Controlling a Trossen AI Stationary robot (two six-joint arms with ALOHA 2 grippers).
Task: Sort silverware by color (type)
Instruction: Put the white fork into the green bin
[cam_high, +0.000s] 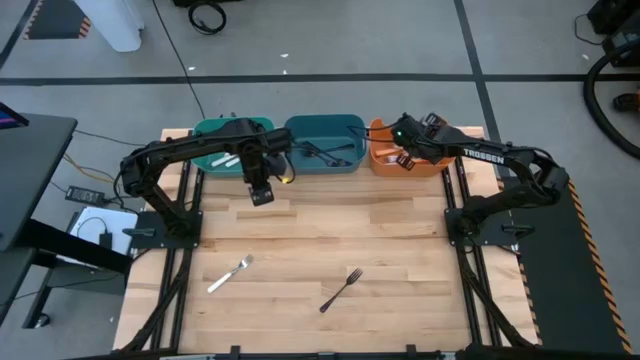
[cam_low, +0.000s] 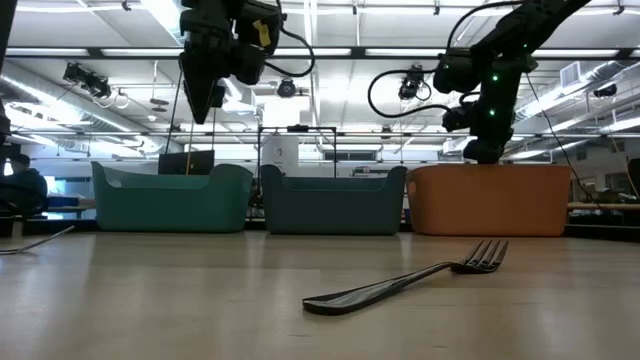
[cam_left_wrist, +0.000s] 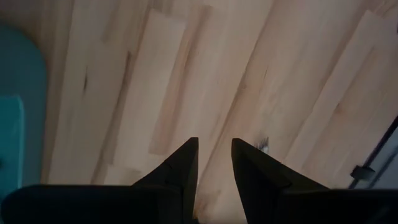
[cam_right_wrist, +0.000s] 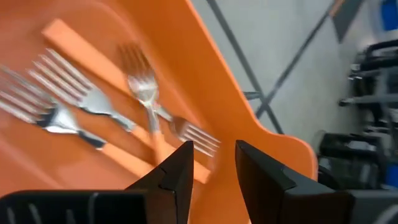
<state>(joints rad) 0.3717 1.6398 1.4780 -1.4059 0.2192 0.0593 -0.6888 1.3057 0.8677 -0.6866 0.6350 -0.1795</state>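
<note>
High view: right gripper (cam_high: 402, 150), jaws parted and empty, hangs over the orange bin (cam_high: 378, 161) at upper right; lift clear before reaching for the black fork (cam_high: 340, 290) at lower centre.

Pale wooden desk (cam_high: 400, 240) of butcher-block planks, smooth, satin sheen, grain lines visible in the left wrist view. All-black slim fork (cam_low: 405, 283) lying on it looks glossy, light glinting along the handle. White/silver fork (cam_high: 229, 274) on the desk, pale, finish hard to tell. Teal plastic bin (cam_low: 170, 198), darker blue plastic bin (cam_low: 333, 200) and orange plastic bin (cam_low: 490, 200): smooth moulded walls, matt to semi-matt. Orange-handled forks with silver heads (cam_right_wrist: 93, 106) inside the orange bin: heads shiny metal, handles smooth plastic. Dark right fingers (cam_right_wrist: 174, 180) and left fingers (cam_left_wrist: 180, 168) look matt black, hard plastic or coated
</note>
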